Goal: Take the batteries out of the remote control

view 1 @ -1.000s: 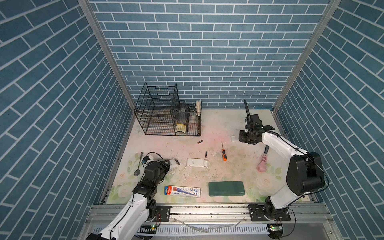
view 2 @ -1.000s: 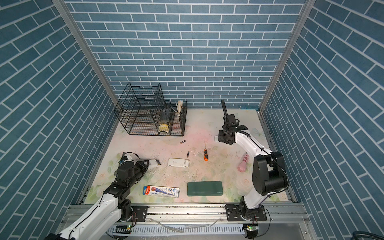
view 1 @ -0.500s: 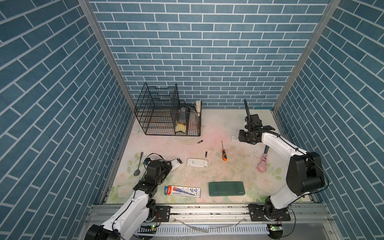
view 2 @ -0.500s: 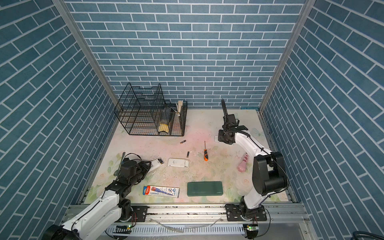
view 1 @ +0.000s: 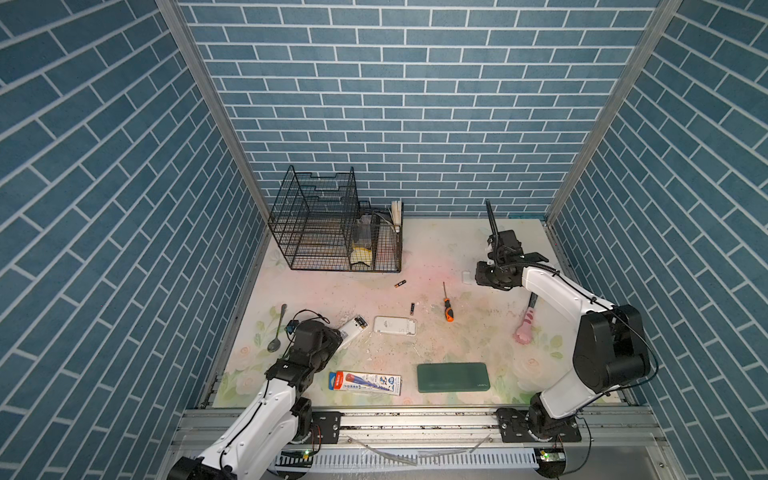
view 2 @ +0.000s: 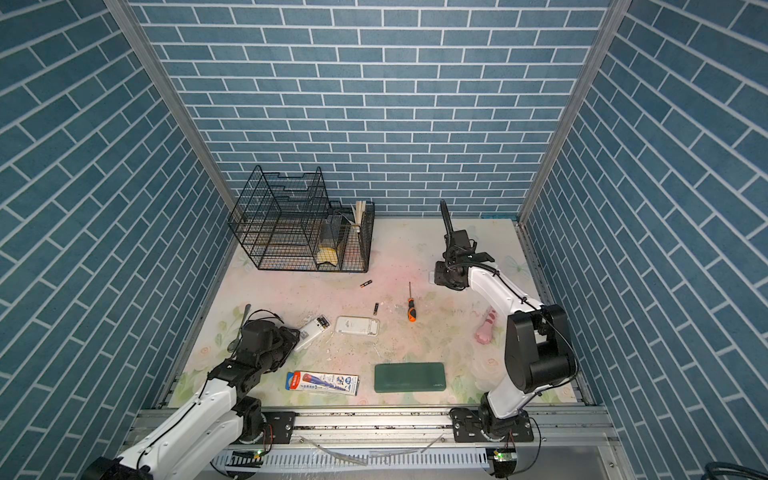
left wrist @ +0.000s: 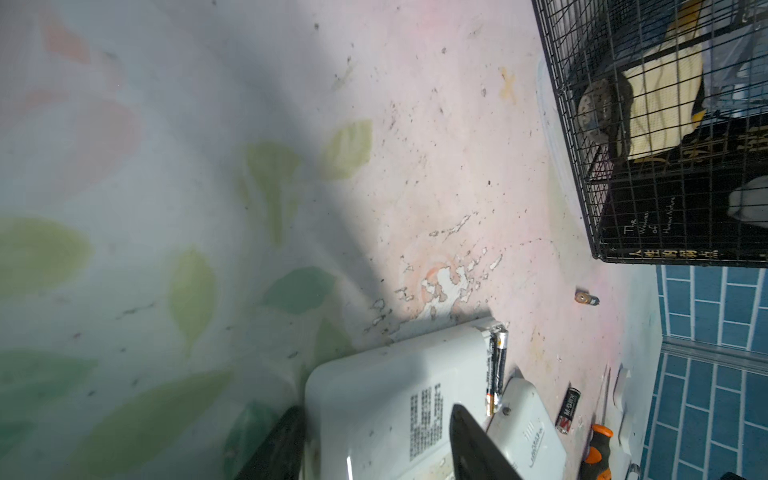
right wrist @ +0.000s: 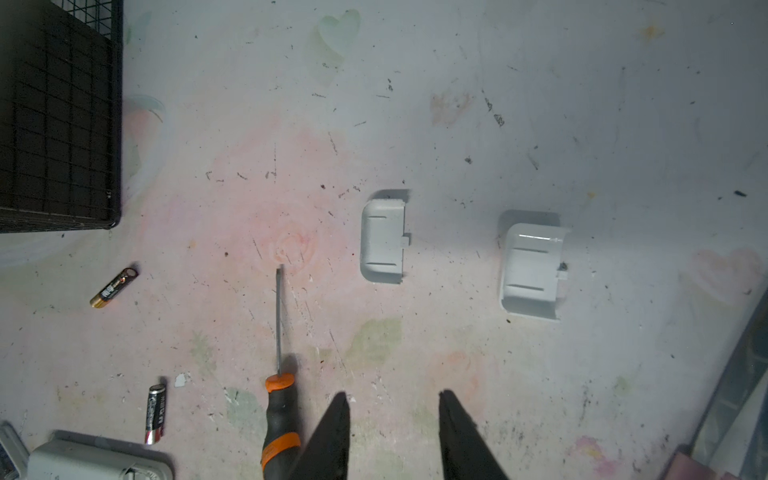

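Your left end effector [left wrist: 376, 446] is spread around the near end of the white remote [left wrist: 399, 395]. The two batteries [left wrist: 496, 368] sit in its far end, lengthwise across the remote. The right end effector [right wrist: 392, 419], spread and empty, hovers well apart.

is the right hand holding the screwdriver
No, in the right wrist view the right hand is open and empty, and the screwdriver lies on the table beside it.
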### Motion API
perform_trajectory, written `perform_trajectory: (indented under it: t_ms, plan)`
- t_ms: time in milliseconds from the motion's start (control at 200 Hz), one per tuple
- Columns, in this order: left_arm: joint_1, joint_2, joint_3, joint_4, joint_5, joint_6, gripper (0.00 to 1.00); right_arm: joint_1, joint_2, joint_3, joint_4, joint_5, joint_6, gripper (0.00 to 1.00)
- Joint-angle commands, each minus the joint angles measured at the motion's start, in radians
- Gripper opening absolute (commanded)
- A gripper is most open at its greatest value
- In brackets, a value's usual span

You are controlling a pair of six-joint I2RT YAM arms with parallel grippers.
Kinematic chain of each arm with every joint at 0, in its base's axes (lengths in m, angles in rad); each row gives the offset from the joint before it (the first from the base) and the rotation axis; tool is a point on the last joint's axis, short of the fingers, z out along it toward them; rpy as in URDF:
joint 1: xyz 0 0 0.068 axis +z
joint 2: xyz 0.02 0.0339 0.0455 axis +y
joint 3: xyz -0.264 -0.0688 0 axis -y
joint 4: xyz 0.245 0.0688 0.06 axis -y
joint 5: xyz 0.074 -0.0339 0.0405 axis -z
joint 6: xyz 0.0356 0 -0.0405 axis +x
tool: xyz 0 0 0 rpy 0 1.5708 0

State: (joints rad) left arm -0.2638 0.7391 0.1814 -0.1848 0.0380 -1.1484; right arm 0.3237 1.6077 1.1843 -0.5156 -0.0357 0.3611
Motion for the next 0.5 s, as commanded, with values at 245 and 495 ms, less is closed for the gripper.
perform_trajectory:
  t_ms: [245, 495]
  plan:
    - [0.005, -0.068, 0.110, -0.297, -0.096, 0.025, 0.60, 0.084, -0.060, -0.044, -0.071, -0.018, 0.020, 0.42]
    - [0.005, -0.042, 0.257, -0.417, -0.129, 0.099, 0.60, 0.210, -0.072, -0.137, -0.039, -0.102, 0.117, 0.44]
